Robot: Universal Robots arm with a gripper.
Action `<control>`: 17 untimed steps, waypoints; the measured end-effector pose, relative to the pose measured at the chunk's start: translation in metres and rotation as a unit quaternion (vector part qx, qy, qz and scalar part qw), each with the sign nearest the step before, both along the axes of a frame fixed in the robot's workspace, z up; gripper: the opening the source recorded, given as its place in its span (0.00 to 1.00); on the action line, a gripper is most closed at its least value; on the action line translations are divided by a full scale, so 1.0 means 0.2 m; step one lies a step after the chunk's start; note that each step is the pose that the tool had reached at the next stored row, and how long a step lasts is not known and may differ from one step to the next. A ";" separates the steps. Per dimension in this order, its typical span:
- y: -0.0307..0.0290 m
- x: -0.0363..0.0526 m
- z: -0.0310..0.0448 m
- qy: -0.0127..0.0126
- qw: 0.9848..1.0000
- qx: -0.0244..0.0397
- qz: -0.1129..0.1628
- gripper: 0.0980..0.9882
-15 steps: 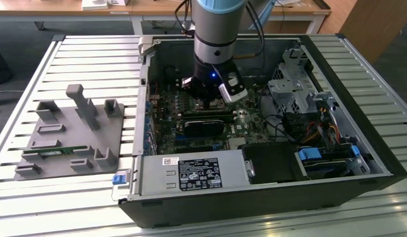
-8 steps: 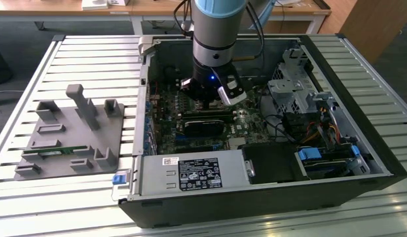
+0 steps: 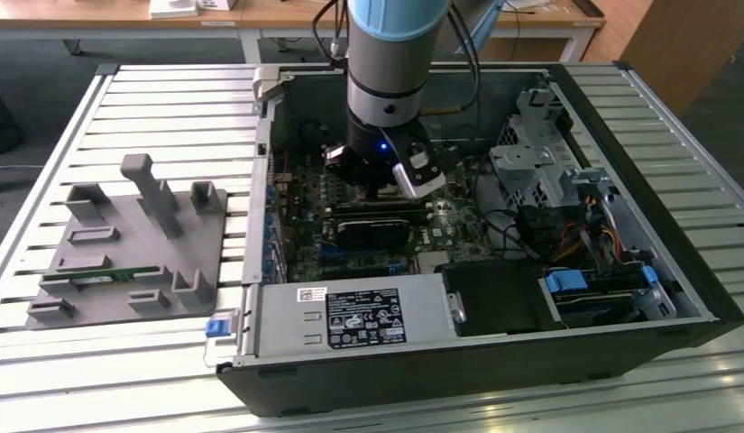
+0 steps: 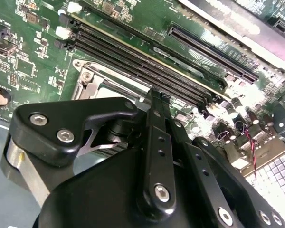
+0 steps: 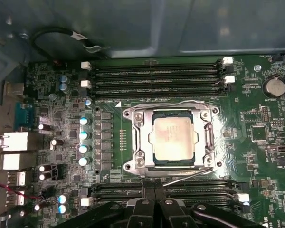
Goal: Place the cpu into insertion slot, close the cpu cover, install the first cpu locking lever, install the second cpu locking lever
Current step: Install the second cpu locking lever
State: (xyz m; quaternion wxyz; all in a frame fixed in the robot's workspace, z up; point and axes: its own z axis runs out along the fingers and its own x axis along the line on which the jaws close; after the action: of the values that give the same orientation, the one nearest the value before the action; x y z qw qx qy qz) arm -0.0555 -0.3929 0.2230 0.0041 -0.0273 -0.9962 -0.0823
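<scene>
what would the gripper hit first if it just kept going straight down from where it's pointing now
Probably the memory slots beside the insertion slot, just off the cpu cover edge; the gripper sits above them, though depth is unclear.

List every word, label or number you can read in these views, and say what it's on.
No text is readable enough to quote.
White label on the power supply, exterior view: print and symbols, too small to read.
Circuit board, first wrist view: white markings, too small to read.
cpu: faint marks on its face, blurred.
Coin battery: no print I can make out.
</scene>
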 end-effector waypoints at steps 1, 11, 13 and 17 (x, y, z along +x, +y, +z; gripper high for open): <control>-0.002 -0.002 -0.002 0.000 1.000 0.001 0.000 0.01; -0.006 -0.012 -0.047 0.000 1.000 0.005 0.000 0.01; -0.011 -0.020 -0.047 0.000 1.000 0.009 0.000 0.01; -0.022 -0.040 -0.048 0.000 1.000 0.016 0.000 0.01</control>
State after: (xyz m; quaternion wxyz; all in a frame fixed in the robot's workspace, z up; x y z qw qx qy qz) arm -0.0635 -0.3974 0.2135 0.0043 -0.0272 -0.9948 -0.0981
